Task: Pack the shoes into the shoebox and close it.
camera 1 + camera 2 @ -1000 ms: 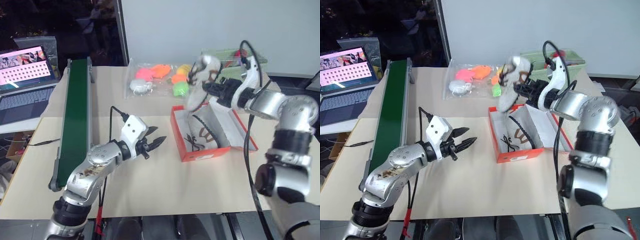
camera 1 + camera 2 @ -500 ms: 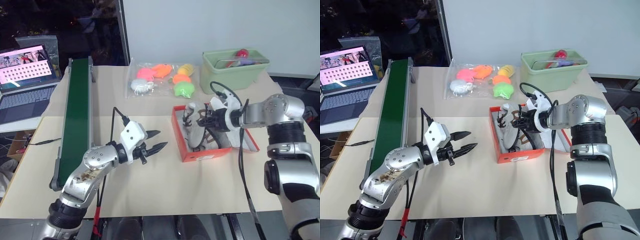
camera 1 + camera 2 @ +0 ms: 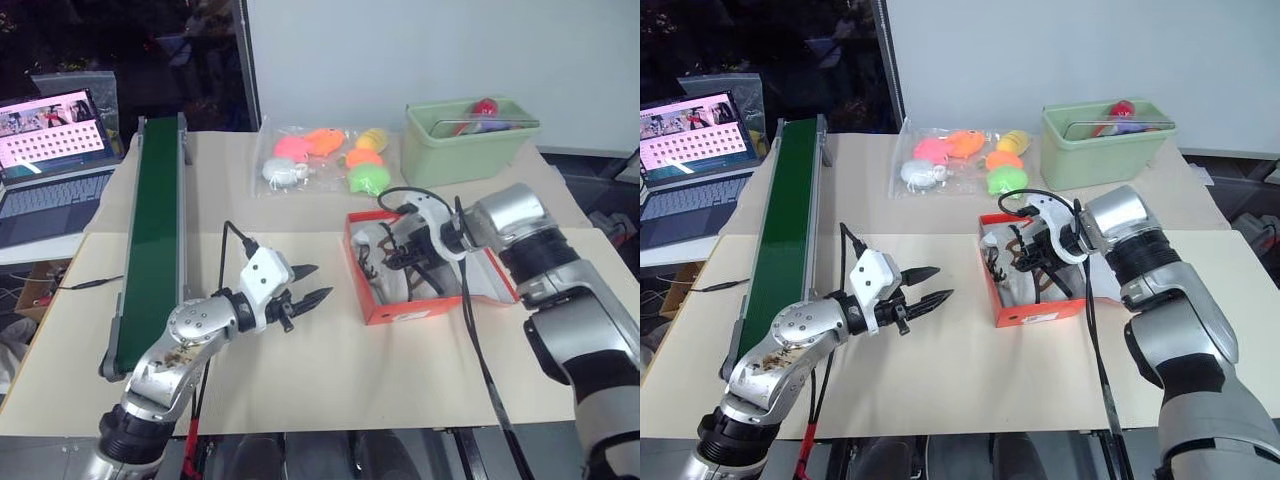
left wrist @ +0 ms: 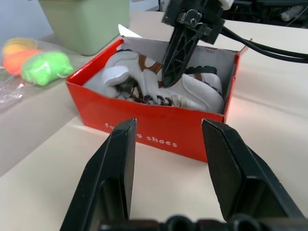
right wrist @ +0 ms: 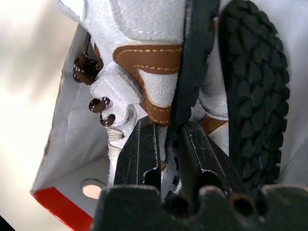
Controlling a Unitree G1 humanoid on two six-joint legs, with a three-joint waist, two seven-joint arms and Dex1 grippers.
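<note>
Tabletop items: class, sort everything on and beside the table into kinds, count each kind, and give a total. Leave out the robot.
Sneakers: 2, both in the box
Orange-red shoebox: 1
Bag of plush toys: 1
Pale green bin: 1
Green conveyor belt: 1
Laptop: 1
Total: 7

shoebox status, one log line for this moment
right gripper: shut on shoe | shoes in shoebox | lid open | left gripper: open, empty
</note>
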